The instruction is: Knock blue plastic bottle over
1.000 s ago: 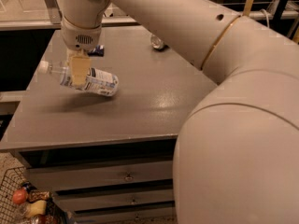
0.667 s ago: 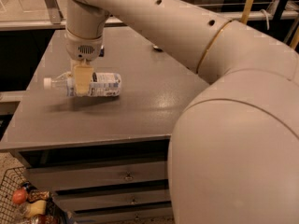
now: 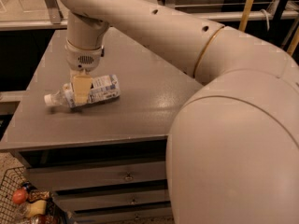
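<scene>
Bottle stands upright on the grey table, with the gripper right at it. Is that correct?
Not quite. The camera view shows the bottle lying on its side on the grey table, cap pointing left. The gripper is right at it, as stated.

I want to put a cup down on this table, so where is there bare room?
Bare top lies right of the bottle, up to the robot arm, and along the table front edge. The left is crowded: the gripper sits over the lying bottle.
</scene>
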